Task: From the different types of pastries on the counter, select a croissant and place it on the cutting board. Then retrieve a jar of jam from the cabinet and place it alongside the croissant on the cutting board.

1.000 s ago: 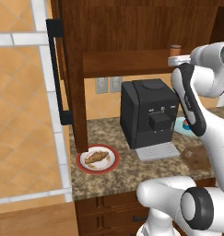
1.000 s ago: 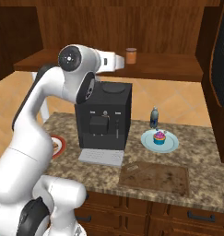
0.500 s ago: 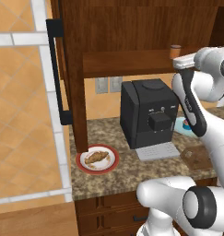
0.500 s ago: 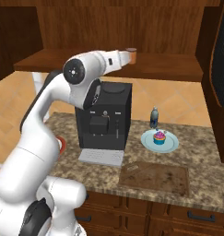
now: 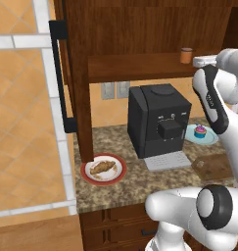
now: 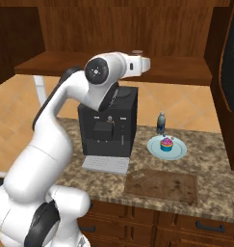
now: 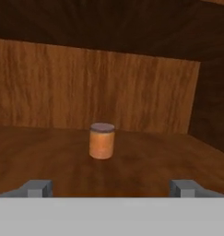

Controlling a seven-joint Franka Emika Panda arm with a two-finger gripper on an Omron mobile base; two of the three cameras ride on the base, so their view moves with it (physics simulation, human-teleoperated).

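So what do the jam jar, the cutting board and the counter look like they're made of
Jam jar: likely glass, orange contents showing through, under a dull reddish-brown lid. Cutting board: wood, matte brown with faint grain. Counter: looks like polished granite, speckled brown and tan.

— What do you see behind the boxy black coffee machine [image 5: 158,120]?
— Two grey wall switches [image 5: 115,90]; beside the machine, a small dark bottle [image 6: 160,122] and a light-blue plate [image 6: 177,150].
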